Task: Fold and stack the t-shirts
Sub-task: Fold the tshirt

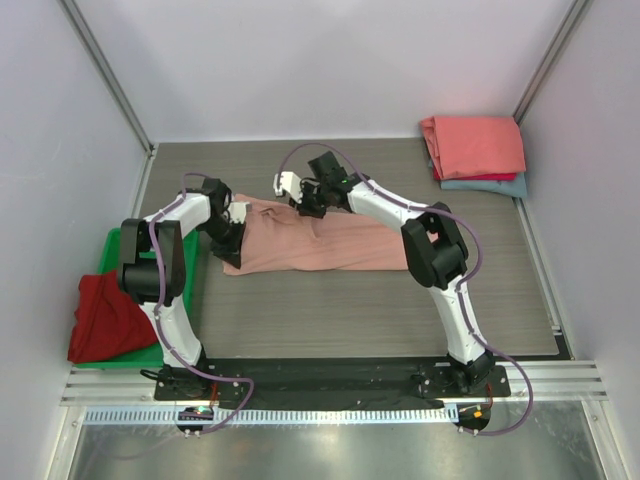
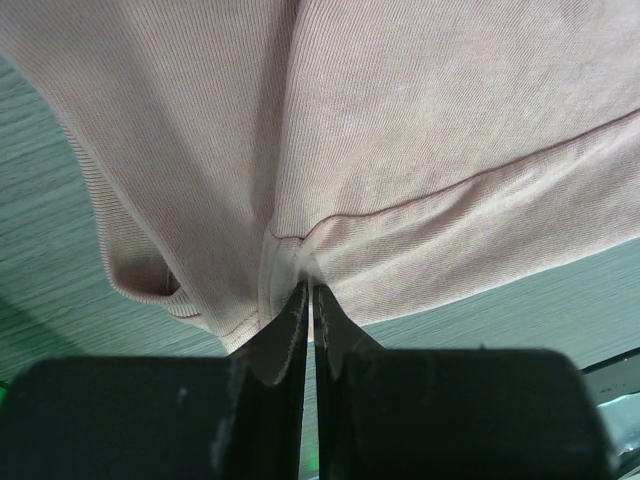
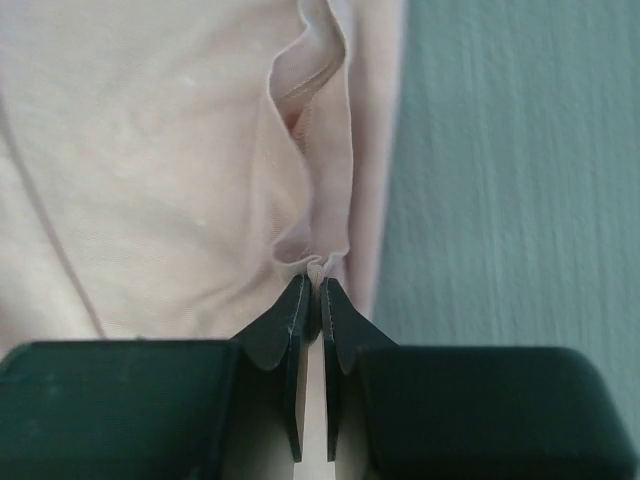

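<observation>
A dusty-pink t-shirt (image 1: 320, 240) lies stretched across the middle of the table. My left gripper (image 1: 232, 243) is shut on its left edge; the left wrist view shows the hem (image 2: 290, 262) pinched between the tips. My right gripper (image 1: 308, 205) is shut on the shirt's far edge; the right wrist view shows a fold of pink cloth (image 3: 318, 265) in the tips. A folded stack sits at the back right: a coral-red shirt (image 1: 474, 145) on top, a dark red edge (image 1: 478, 178) under it, a blue-grey shirt (image 1: 488, 187) at the bottom. A dark red shirt (image 1: 105, 318) lies crumpled at the left.
A green plastic tray (image 1: 112, 245) stands at the table's left edge, with the crumpled dark red shirt on it. White walls and metal posts enclose the table. The arm bases stand on a black rail at the near edge.
</observation>
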{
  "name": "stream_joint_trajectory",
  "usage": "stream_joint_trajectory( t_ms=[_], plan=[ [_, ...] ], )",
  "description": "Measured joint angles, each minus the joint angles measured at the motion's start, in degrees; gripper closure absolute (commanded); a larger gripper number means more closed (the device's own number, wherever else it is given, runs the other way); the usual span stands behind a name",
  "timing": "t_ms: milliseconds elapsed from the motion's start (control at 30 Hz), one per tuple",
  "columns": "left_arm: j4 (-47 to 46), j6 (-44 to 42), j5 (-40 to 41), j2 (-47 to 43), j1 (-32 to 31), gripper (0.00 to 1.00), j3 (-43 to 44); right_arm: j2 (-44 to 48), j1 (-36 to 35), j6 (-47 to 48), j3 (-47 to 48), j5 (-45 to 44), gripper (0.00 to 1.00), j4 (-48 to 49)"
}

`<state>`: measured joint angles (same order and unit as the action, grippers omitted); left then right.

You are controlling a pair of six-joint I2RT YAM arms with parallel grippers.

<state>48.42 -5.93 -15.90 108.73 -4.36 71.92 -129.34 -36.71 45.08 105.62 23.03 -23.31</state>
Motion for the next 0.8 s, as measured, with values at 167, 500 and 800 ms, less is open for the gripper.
stream_joint_trajectory(
  t_ms=[167,500,800],
  plan=[
    [0.0,0.0,0.0,0.0,0.0,0.95,0.0,0.09,1.62,-0.79,0.0,-1.51,0.86,1.4],
    [-0.02,-0.02,0.02,-0.02,0.0,0.95,-0.04,0.09,0.7,-1.79,0.0,-4.42,0.87,3.61],
    [0.0,0.0,0.02,-0.02,0.0,0.95,-0.04,0.09,1.09,-2.27,-1.33,-9.42,0.67,5.55]
  ],
)
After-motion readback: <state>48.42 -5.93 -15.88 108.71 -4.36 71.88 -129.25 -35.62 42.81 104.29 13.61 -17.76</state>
